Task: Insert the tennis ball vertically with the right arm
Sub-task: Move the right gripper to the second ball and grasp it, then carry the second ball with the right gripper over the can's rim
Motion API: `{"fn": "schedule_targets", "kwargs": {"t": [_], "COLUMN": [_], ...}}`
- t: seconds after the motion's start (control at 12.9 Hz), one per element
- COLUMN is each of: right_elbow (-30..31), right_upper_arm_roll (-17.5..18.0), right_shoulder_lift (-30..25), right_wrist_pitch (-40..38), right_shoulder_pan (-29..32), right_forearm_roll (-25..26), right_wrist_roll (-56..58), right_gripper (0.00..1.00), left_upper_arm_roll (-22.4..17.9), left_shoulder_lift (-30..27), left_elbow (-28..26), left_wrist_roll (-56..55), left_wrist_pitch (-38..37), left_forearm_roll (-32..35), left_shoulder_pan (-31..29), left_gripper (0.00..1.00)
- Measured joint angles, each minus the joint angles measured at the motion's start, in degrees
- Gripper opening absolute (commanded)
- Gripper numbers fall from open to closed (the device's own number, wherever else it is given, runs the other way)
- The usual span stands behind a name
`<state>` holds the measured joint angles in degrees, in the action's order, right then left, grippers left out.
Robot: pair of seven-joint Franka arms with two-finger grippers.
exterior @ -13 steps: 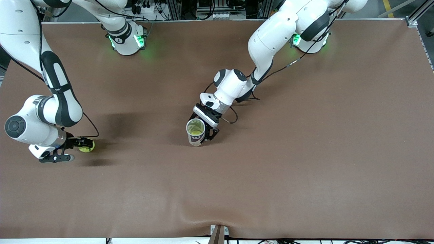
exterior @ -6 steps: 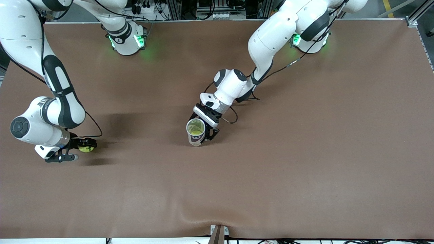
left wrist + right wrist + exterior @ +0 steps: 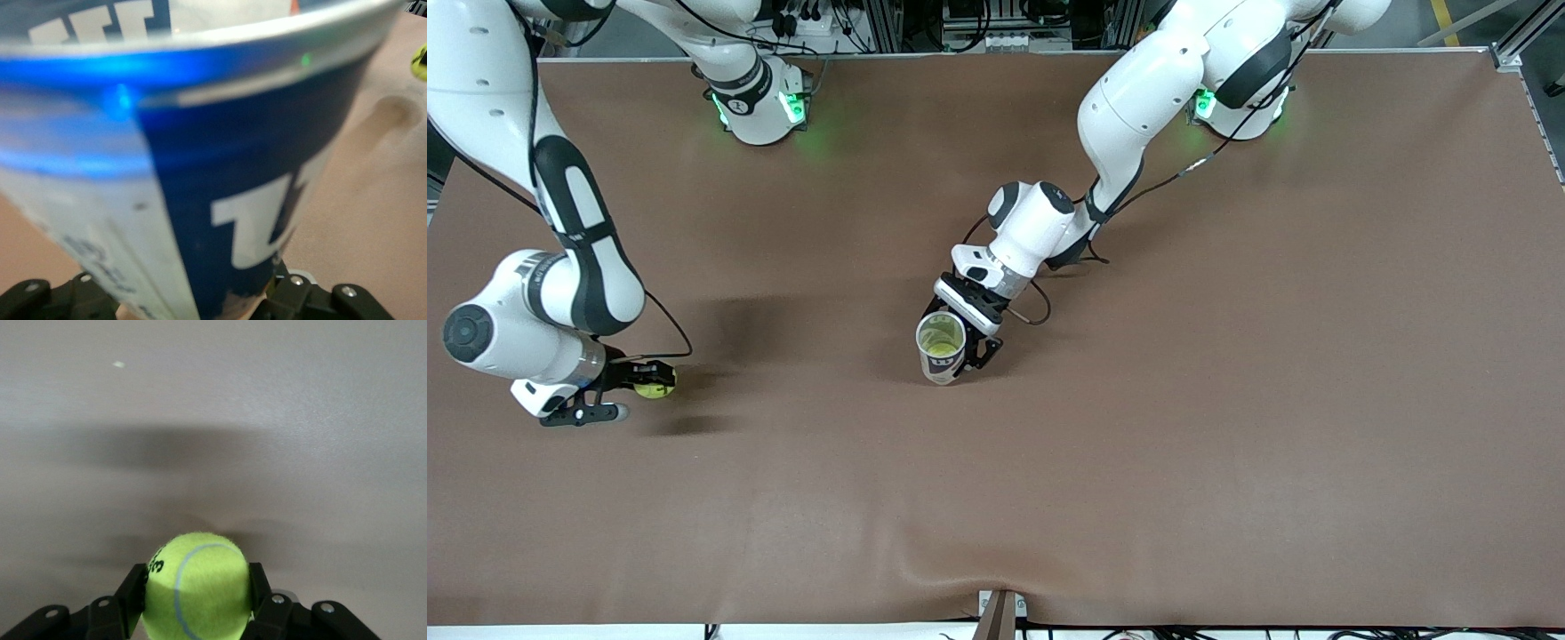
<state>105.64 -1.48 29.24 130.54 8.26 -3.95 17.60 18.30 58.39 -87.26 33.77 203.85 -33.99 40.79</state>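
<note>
A yellow-green tennis ball (image 3: 655, 383) sits between the fingers of my right gripper (image 3: 649, 384), low over the table near the right arm's end. In the right wrist view the ball (image 3: 197, 583) fills the gap between the black fingers (image 3: 132, 590), and the right gripper (image 3: 197, 597) is shut on it. My left gripper (image 3: 957, 348) is shut on an upright blue and white can (image 3: 940, 360) at the table's middle. The can's top is open, with yellow-green showing inside. The can (image 3: 220, 167) fills the left wrist view.
The brown table mat (image 3: 1138, 427) spreads wide between the two grippers and toward the front camera. The arm bases (image 3: 760, 107) stand along the edge farthest from the front camera. A pale bracket (image 3: 1000, 613) sits at the nearest edge.
The right arm shifted slightly toward the can and back again, with the ball now held. The left arm and the can have not moved.
</note>
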Motion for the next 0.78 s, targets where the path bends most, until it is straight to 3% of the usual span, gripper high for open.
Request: {"fn": "schedule_targets", "kwargs": {"t": [0.16, 0.39, 0.54, 0.78], "right_elbow": [-0.82, -3.43, -7.30, -12.34], "right_upper_arm_roll": [0.58, 1.10, 1.36, 1.53], "right_shoulder_lift": [-4.70, -10.32, -11.40, -11.19], "right_wrist_pitch": [-5.70, -14.61, -19.25, -20.18], "right_shoulder_pan": [-1.65, -8.83, -15.46, -25.54], "right_forearm_roll": [-0.69, -0.98, -1.08, -1.15], "right_wrist_roll": [-3.17, -16.58, -28.24, -45.62], "right_gripper": [0.00, 0.00, 0.00, 0.00], "left_upper_arm_roll": [-0.01, -0.03, -0.05, -0.07], "left_shoulder_lift": [0.00, 0.00, 0.00, 0.00], "left_elbow": [0.03, 0.04, 0.04, 0.04], "left_wrist_roll": [0.00, 0.00, 0.00, 0.00], "left_wrist_pitch": [-0.01, -0.03, -0.03, -0.03], "left_forearm_roll": [-0.03, -0.12, -0.13, -0.13], "left_shoulder_pan": [0.00, -0.01, -0.01, -0.02], "left_gripper": [0.80, 0.81, 0.81, 0.81]}}
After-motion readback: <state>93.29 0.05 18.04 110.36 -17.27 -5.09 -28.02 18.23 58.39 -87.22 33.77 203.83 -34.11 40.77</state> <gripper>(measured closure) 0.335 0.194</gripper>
